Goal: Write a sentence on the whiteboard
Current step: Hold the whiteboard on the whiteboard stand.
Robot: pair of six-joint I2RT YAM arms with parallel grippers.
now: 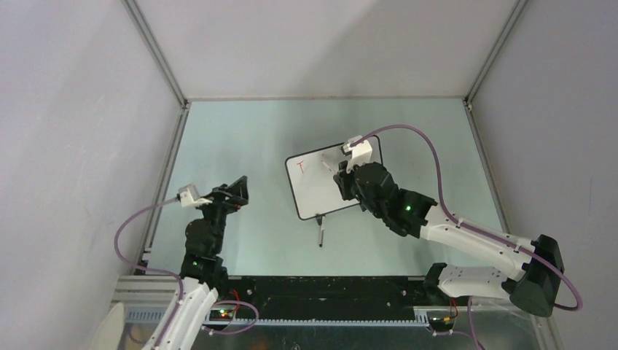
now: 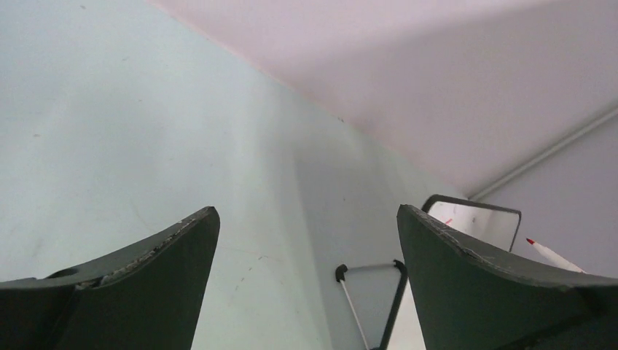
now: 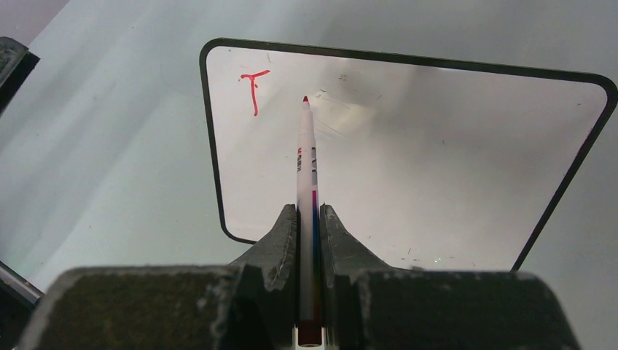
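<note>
Since the right claw is shut tight on the marker, gripping it low on the barrel with the red tip pointing out ahead, we judge the tool well in hand for writing. The tip sits over the upper left part of the board, just right of the sentence, which is so far one red letter, a T, near the top left corner. Whether the tip touches the glossy face we cannot tell from the wrist view.

The board rests on the worktop under the right wrist, its edges skewed to the worktop's. Whether it lies flat or is propped we cannot tell. A thin dark thing lies just off its near edge; we cannot make out what it is. The left claw hangs wide open and empty, well to the left of the board, touching nothing.

We take the step in hand to be the second letter. To do it well, we would set the tip down close beside the T and level with it, and press only lightly. Nothing holds the board, so a hard stroke could push it across the worktop. Bracing the frame with the free left claw would likely help. We would keep the letters small, since much of the sentence has yet to fit, and lift clear between strokes so no stray line joins them.
</note>
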